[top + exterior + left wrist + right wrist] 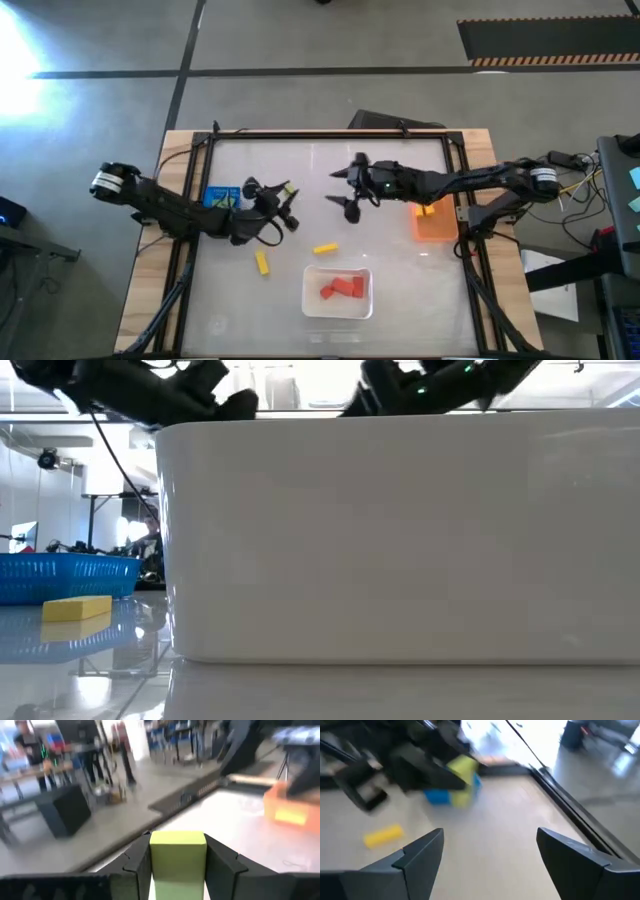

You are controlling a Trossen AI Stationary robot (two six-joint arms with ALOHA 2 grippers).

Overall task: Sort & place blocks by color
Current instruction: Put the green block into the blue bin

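Observation:
My left gripper (287,205) hangs above the table just right of the blue bin (220,197) and is shut on a light green block (177,857). That block also shows in the right wrist view (463,769). My right gripper (348,190) is open and empty over the table's middle, left of the orange bin (436,224). Two yellow blocks (325,248) (262,262) lie flat on the table. Red blocks (340,288) lie in the white tray (310,300). A yellow block (428,210) sits in the orange bin. My left gripper pinches the light green block between its two fingers (137,865), one on each opposite side face (155,860). The block's end face points outward past the fingertips. It is lifted clear of the table, as the right wrist view shows (463,769).
The white tray (400,530) fills most of the low view, with the blue bin (65,575) and one yellow block (78,608) to its left. A dark frame rail (330,133) borders the table's far side. A person (27,745) stands in the room beyond.

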